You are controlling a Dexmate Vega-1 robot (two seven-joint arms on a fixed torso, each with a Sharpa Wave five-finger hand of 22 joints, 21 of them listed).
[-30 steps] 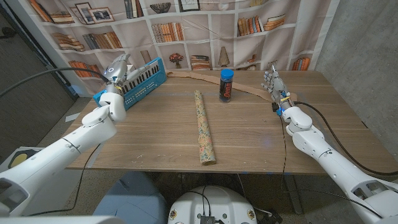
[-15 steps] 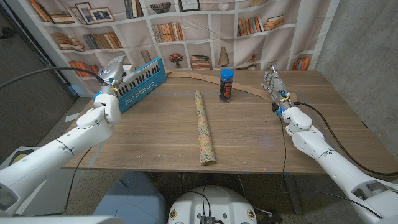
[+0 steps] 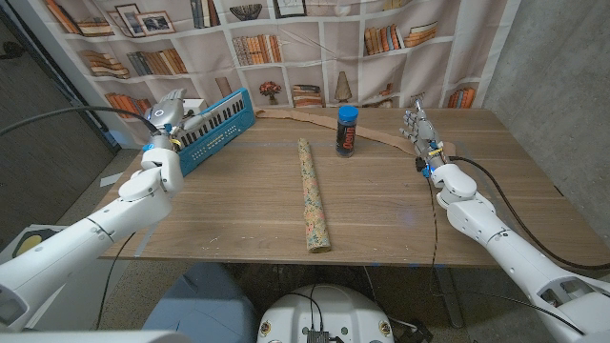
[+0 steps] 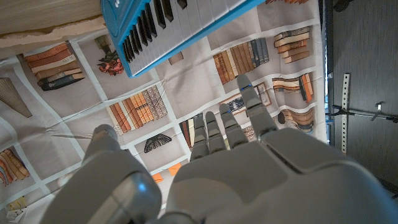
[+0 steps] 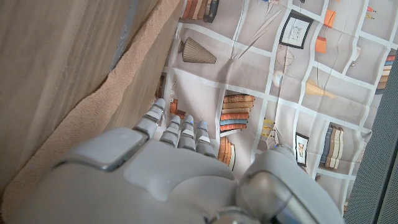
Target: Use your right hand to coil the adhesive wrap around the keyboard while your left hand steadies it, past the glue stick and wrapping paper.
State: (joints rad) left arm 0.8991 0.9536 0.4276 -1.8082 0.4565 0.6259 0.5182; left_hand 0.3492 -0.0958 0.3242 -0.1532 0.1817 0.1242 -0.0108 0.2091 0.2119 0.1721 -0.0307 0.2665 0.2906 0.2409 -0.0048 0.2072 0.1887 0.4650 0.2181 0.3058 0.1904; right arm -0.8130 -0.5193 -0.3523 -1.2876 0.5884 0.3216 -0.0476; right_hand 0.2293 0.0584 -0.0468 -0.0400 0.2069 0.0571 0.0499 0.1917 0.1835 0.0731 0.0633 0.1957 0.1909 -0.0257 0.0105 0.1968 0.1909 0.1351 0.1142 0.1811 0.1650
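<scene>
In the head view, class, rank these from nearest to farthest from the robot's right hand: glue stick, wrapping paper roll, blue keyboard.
From the right hand:
1. Glue stick, upright, toward the table's middle.
2. Wrapping paper roll, lying lengthwise mid-table.
3. Blue keyboard, far corner on the robot's left.

Keyboard: small, blue body, black and white keys. It lies at the table's far left corner, set diagonally, its far end tipped up toward the bookshelf backdrop. From my left wrist camera its blue edge and keys show apart from my fingers.

Adhesive wrap: tan, unrolled as a long flat strip along the far edge of the table, running from beside the keyboard's far end past the glue stick toward my right side. From my right wrist camera it is a tan band lying flat on the wood.
</scene>
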